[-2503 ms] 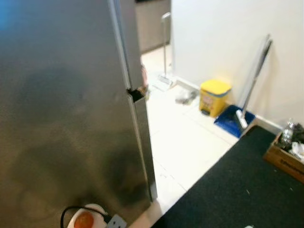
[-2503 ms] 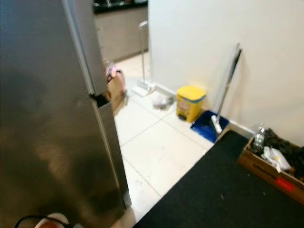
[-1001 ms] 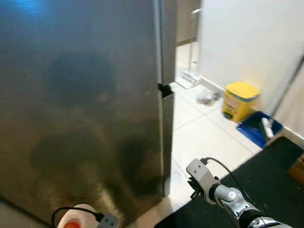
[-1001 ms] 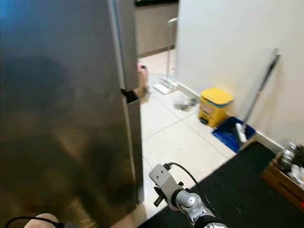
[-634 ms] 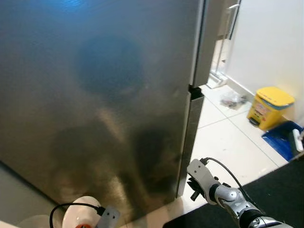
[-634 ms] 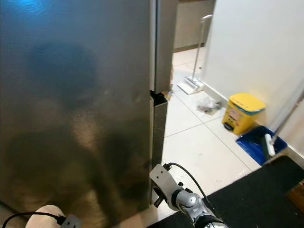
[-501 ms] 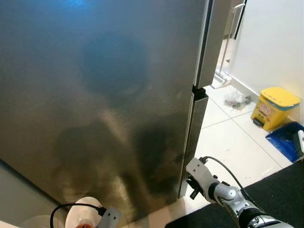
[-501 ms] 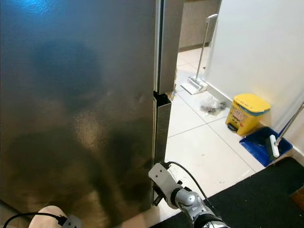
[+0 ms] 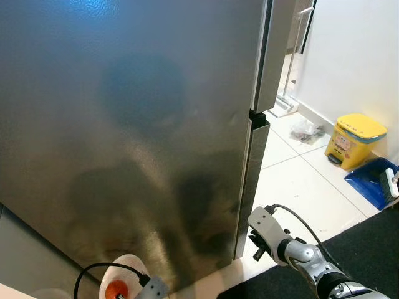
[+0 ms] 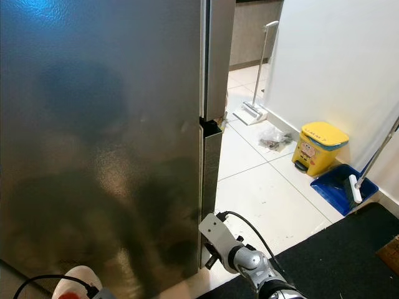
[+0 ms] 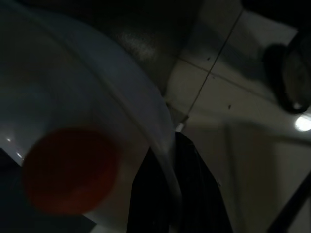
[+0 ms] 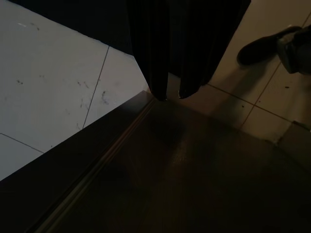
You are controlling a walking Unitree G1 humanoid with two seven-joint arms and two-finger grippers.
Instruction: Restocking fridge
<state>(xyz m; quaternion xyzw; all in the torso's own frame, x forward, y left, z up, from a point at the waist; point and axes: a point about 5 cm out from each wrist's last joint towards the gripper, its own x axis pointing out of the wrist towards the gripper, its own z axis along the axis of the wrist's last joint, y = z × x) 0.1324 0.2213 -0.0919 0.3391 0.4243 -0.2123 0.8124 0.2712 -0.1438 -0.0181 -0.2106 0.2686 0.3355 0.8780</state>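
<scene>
The stainless-steel fridge (image 9: 124, 124) stands right in front of me with both doors closed; a dark notch (image 9: 258, 118) divides the upper door from the lower at its right edge. Low on the left, my left gripper (image 11: 167, 184) is shut on the rim of a white bowl (image 9: 128, 269) that holds an orange-red round thing (image 11: 70, 170). My right arm (image 9: 305, 255) reaches in from the lower right, near the fridge's bottom corner. Its gripper (image 12: 170, 92) points down at the floor, fingers together and holding nothing.
White floor tiles (image 9: 299, 180) run past the fridge's right side. By the white wall stand a yellow bin (image 9: 352, 132) and a blue dustpan (image 9: 374, 180); a mop (image 10: 259, 68) leans further back. A black mat (image 9: 368, 249) covers the floor at my right.
The view has swung left, so the fridge front now takes up most of it. My right arm has come up into view at the lower right. In the last half second little has shifted.
</scene>
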